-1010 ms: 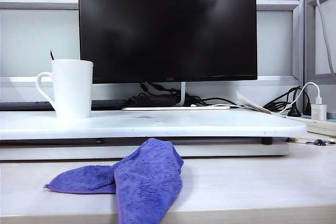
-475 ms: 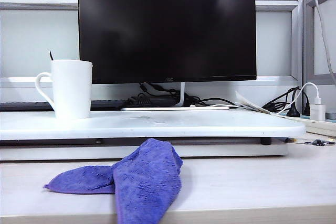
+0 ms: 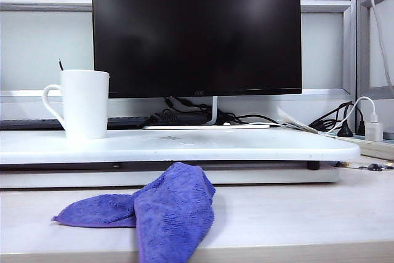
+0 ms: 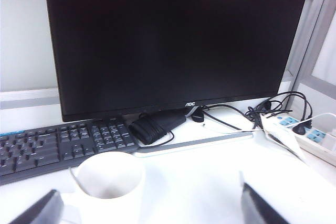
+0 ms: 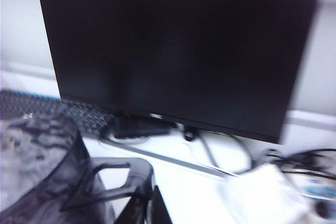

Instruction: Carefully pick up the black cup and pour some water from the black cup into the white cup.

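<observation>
The black cup [image 5: 39, 171] shows only in the right wrist view, filling the near corner of that picture, right up against the right gripper [image 5: 149, 208], whose dark fingers sit close together beside the cup's wall. The picture is smeared, so I cannot make out an actual grip on the cup, though the jaws look drawn shut. The tumbler's bumpy smoky wall is see-through, with a dark looped shape showing at its side; whether its long axis stands straight up or leans I cannot tell from this blurred, cropped view, nor can I see any water in it.

The white cup [image 3: 84, 104] stands upright on the left end of the white raised board [image 3: 246, 146], mouth up, its handle turned out to the left in the exterior view. From the left wrist view its open rim [image 4: 108, 176] sits low between the two dark fingertips of the left gripper [image 4: 152, 211], which are spread wide, one on each side, touching nothing.

Behind it all is the black monitor [image 3: 197, 32] with a keyboard [image 4: 58, 145] beneath, and a purple cloth [image 3: 154, 210] lies crumpled on the table in front of the board.
</observation>
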